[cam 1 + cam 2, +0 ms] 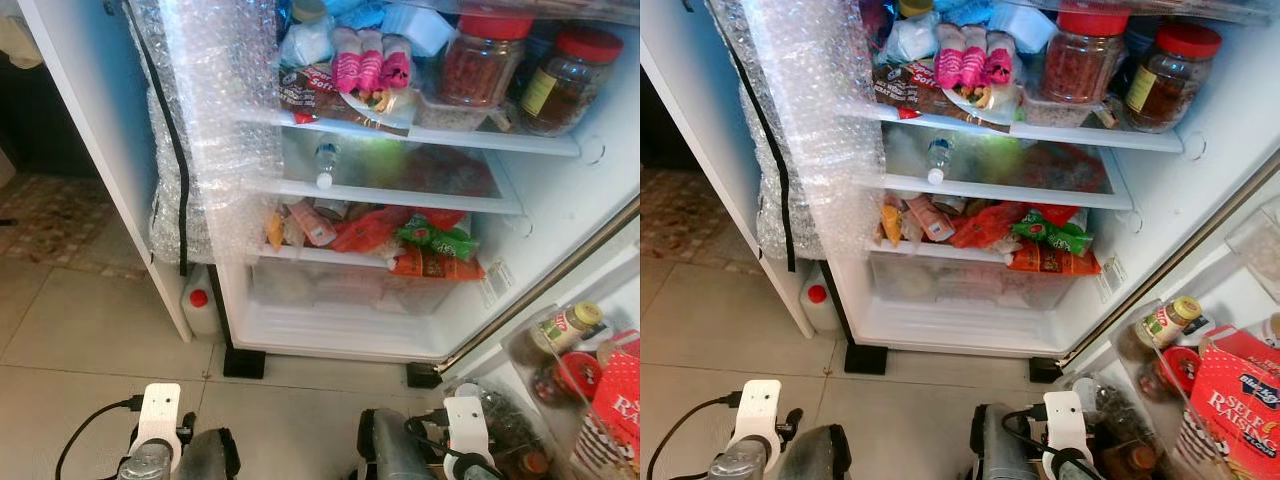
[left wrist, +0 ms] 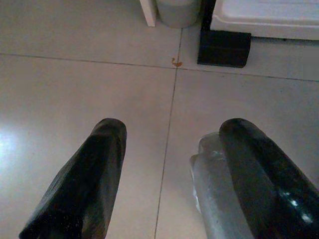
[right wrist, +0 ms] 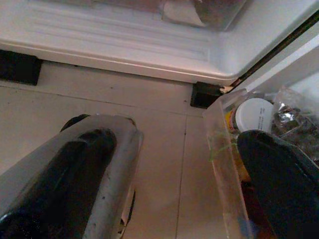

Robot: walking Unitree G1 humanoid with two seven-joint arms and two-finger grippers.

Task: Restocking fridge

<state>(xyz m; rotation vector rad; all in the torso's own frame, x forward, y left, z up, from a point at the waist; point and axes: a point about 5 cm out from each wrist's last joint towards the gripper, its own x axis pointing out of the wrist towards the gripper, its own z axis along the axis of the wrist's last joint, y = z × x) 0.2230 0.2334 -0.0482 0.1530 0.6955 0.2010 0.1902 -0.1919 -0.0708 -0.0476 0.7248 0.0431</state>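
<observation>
The fridge (image 1: 330, 325) stands open before me, its shelves crowded. Two red-lidded jars (image 1: 485, 60) and pink packets (image 1: 370, 60) sit on the top shelf. Below them a small water bottle (image 1: 326, 165) lies on its side, and snack packets (image 1: 420, 245) pile above the clear drawer (image 1: 330, 285). The door shelf on the right holds a yellow-lidded jar (image 1: 1170, 318) and a red flour box (image 1: 1240, 400). My left gripper (image 2: 169, 169) hangs low over the floor tiles, open, holding nothing. My right gripper (image 3: 189, 169) is open beside the door shelf's clear wall, also holding nothing.
Bubble wrap (image 1: 215, 120) hangs down the fridge's left side. A white jug with a red cap (image 1: 200, 305) stands on the floor by that side. Black feet (image 1: 245, 362) lift the fridge off the tiles. Open tiled floor lies to the left.
</observation>
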